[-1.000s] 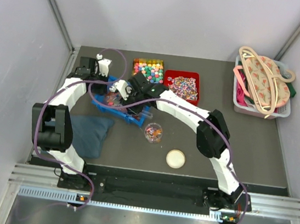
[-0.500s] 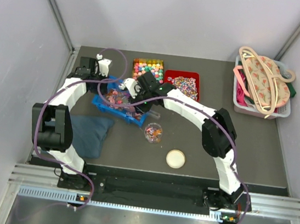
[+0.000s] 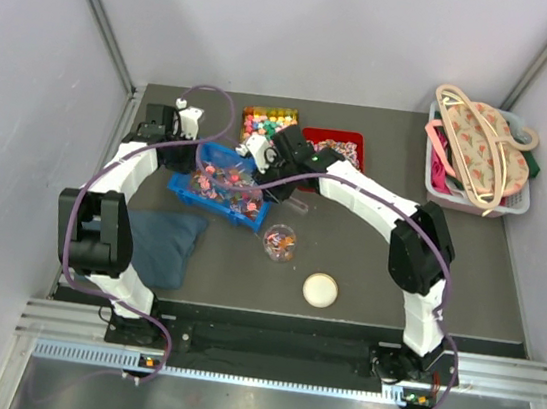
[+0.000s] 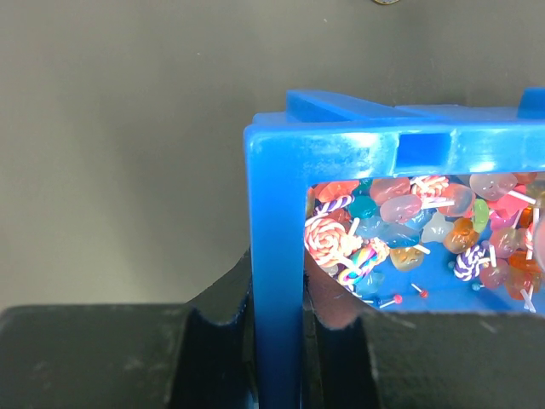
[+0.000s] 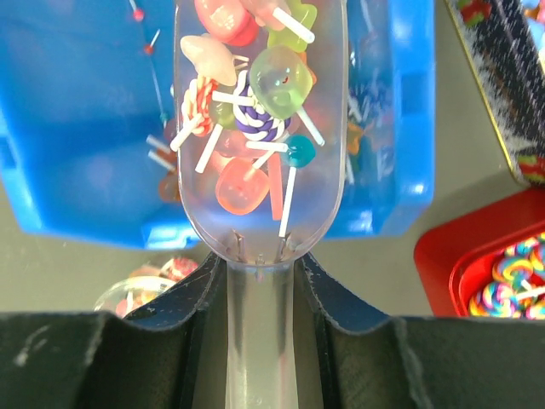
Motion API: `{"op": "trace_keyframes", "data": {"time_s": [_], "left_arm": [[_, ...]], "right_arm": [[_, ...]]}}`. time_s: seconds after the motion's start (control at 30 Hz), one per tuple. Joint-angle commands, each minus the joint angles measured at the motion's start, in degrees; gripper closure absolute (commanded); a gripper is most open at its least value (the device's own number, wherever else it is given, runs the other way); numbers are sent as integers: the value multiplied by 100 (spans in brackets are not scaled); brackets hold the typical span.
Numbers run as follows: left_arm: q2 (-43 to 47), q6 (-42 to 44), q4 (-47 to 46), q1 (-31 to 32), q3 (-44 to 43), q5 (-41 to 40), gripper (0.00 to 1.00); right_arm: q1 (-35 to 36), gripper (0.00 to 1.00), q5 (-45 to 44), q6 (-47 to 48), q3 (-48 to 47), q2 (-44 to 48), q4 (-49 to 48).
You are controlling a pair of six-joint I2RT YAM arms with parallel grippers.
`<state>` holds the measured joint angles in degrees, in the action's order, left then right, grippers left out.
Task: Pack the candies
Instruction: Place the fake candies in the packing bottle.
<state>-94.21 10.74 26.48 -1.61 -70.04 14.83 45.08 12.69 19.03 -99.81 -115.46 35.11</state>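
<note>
My right gripper (image 5: pixel 260 277) is shut on the handle of a clear plastic scoop (image 5: pixel 255 111). The scoop holds several candies on sticks and hangs over the right end of the blue tray (image 5: pixel 77 128). In the top view this gripper (image 3: pixel 275 177) is at the tray's right end. My left gripper (image 4: pixel 277 311) is shut on the blue tray's side wall (image 4: pixel 277 213), at the tray's far left corner (image 3: pixel 187 158). More candies (image 4: pixel 409 230) lie in the tray. A small clear jar (image 3: pixel 280 242) with a few candies stands just in front of the tray.
A red tray of candies (image 3: pixel 336 154) and a tray of multicoloured rounded candies sit behind the right arm. A round cream lid (image 3: pixel 320 290) lies near the front. A dark blue cloth (image 3: pixel 163 240) lies front left. A grey basket with a patterned bag (image 3: pixel 482 156) stands far right.
My right gripper has moved to the right along the blue tray with the filled scoop. The left gripper has kept its hold on the tray.
</note>
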Motion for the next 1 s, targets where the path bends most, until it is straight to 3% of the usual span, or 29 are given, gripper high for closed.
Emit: {"op": "trace_keyframes", "data": {"time_s": [0.0,0.57,0.97], "left_arm": [[316,-239,-512,-6,-150,389,100],[281,-257,-521,-6,-150,301,100],[237,-257,-504,-6,-168,284,100]], "right_arm": [[-52,100,68,145,93,638,-391],[-34,100,23,716,1051,1412,-224],[-43,100,23,1006,2220,2500,-110]]}}
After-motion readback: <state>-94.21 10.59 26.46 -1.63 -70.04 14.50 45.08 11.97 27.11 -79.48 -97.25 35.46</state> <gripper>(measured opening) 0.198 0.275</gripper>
